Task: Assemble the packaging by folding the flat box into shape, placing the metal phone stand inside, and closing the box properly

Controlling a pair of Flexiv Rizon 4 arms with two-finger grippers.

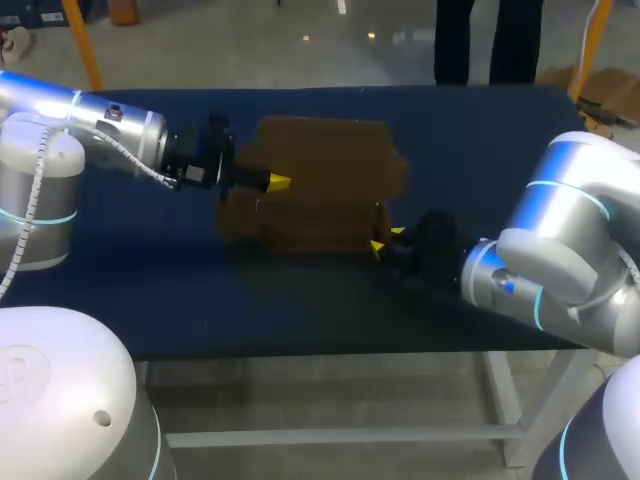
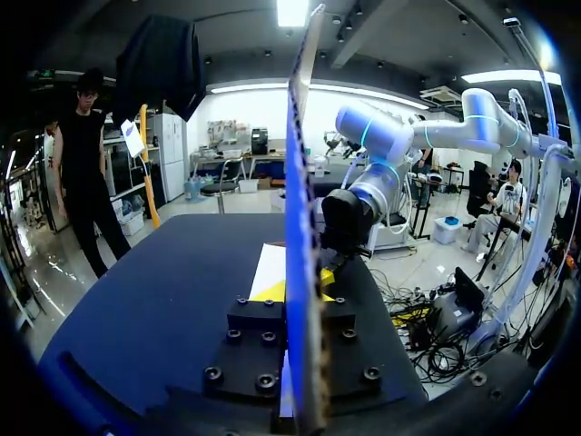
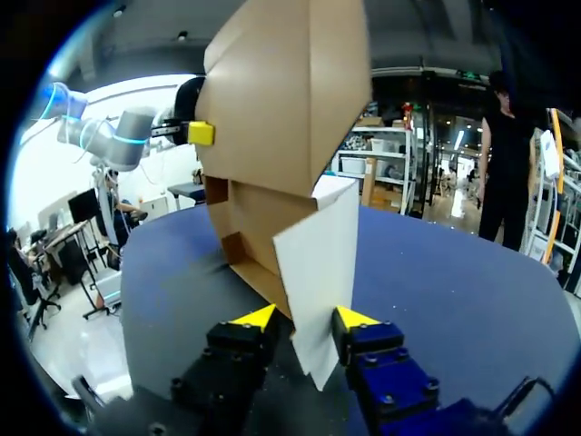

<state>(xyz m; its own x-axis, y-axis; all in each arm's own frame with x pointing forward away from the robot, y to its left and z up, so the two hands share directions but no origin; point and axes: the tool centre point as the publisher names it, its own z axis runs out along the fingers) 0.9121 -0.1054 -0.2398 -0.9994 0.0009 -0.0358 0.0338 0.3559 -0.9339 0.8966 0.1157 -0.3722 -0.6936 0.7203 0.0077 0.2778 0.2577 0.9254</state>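
Note:
A brown cardboard box [image 1: 320, 190], partly folded, stands in the middle of the dark blue table [image 1: 300, 310]. My left gripper [image 1: 278, 183] comes in from the left and is shut on a thin upright panel [image 2: 302, 182] of the box, seen edge-on between its tips [image 2: 298, 289]. My right gripper [image 1: 387, 240] is at the box's near right corner. In the right wrist view the box [image 3: 281, 100] rises ahead, and a white-faced flap [image 3: 318, 263] hangs between the open fingers [image 3: 304, 318], resting against one of them. No metal phone stand shows in any view.
The table's front edge [image 1: 330, 350] runs a little below the right gripper. My right arm's bulky elbow [image 1: 570, 250] sits over the table's right end. My left arm [image 1: 110, 125] crosses the far left of the table.

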